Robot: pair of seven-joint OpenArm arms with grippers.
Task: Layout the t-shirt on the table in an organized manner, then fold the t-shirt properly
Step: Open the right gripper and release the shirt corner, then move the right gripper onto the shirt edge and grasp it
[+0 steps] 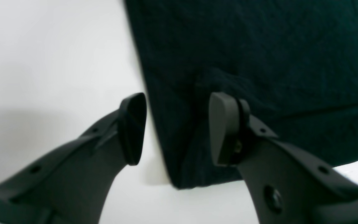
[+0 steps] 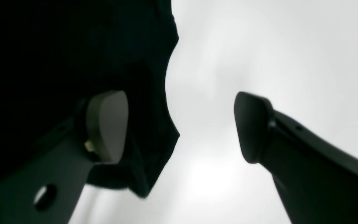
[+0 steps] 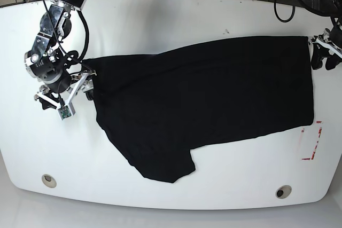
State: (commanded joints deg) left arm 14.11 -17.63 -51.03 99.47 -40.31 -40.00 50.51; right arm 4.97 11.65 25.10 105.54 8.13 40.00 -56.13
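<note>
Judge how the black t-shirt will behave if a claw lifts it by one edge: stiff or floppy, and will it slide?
Likely floppy: the t-shirt lies limp, with a wavy edge by the right claw. Probably light: thin cloth lying flat. It may drag easily over the smooth table, so a lift by the left claw could shift it.

The white table [image 3: 160,20] is covered between the right gripper [image 3: 92,83] and left gripper [image 3: 319,57] by the black t-shirt [image 3: 208,94], spread flat.
</note>
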